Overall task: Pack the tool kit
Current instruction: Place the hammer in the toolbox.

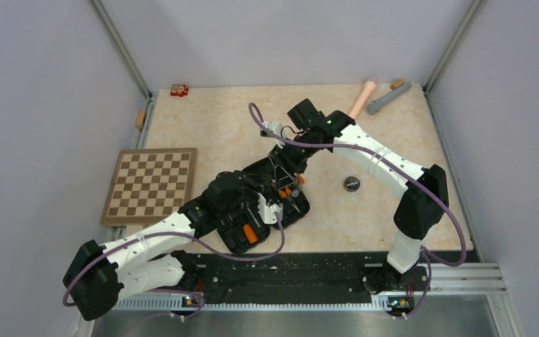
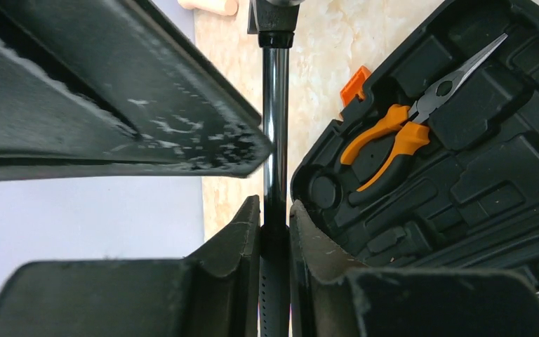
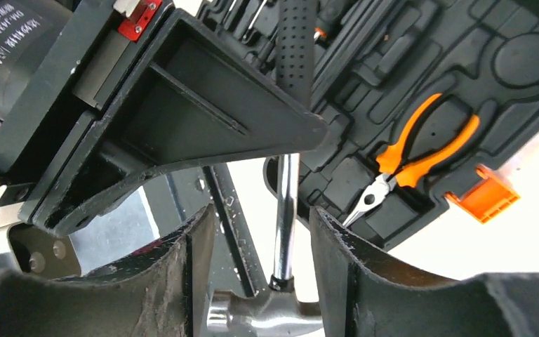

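Well off to the left of the left gripper [image 2: 275, 210], the brown chessboard [image 1: 151, 184] lies flat at the edge of the table [image 1: 203, 119]. The left gripper's fingers [image 2: 242, 232] are pinched on the hammer [image 2: 275, 105]. They clamp its black dotted grip [image 3: 296, 42], and the chrome shaft runs straight out past the fingertips. Just right of those fingers lies the open black case [image 2: 491, 182]. The orange-handled pliers [image 2: 393, 137] sit in one of its moulded slots, nose pointing away from the gripper. The orange latch [image 2: 356, 83] is on the case rim beyond them.

The right gripper [image 3: 261, 214] meets the hammer from the opposite end. Its fingers [image 3: 337, 253] are spread to either side of the shaft and seem not to touch it. The shaft runs nearer the finger on the right of that view, and the hammer head [image 3: 267, 319] sits down between the finger bases. In the overhead view, a small dark disc [image 1: 351, 184] sits on the table to the right of this gripper. Further off, a pink cylinder [image 1: 362, 98] and a grey cylinder [image 1: 388, 97] lie at the far edge.
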Controlling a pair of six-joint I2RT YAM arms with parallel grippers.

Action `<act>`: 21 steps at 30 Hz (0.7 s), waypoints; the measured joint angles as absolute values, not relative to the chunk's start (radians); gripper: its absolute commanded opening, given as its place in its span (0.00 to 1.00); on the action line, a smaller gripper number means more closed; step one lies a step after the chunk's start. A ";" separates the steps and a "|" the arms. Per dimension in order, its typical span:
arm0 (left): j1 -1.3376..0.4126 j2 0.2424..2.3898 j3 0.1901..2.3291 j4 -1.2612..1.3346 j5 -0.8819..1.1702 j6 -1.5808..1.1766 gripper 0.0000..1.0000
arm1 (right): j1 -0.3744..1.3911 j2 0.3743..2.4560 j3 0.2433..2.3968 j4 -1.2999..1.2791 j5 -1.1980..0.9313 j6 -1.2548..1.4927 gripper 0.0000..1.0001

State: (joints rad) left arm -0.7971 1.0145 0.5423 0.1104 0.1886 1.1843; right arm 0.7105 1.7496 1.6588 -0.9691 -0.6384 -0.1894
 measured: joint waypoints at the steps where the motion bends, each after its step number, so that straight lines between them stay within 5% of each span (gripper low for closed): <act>1: -0.801 1.014 0.542 0.111 0.184 1.188 0.00 | 0.720 1.753 1.659 -0.979 -0.638 -0.196 0.49; 8: -0.809 0.986 0.542 0.120 0.165 1.205 0.00 | 0.744 1.761 1.652 -1.016 -0.637 -0.226 0.39; 12: -0.811 0.970 0.542 0.132 0.163 1.205 0.00 | 0.746 1.761 1.643 -1.022 -0.622 -0.239 0.04; 15: -0.815 0.960 0.542 0.132 0.159 1.205 0.24 | 0.743 1.762 1.643 -1.024 -0.589 -0.234 0.00; 21: -0.819 0.944 0.532 0.138 0.074 1.163 0.56 | 0.767 1.762 1.634 -0.992 -0.494 -0.188 0.00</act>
State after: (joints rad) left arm -0.8188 0.9440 0.5323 0.1379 0.0742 1.1633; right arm 0.7666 1.7618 1.6337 -0.9924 -0.4942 -0.1883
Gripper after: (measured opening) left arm 0.409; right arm 0.083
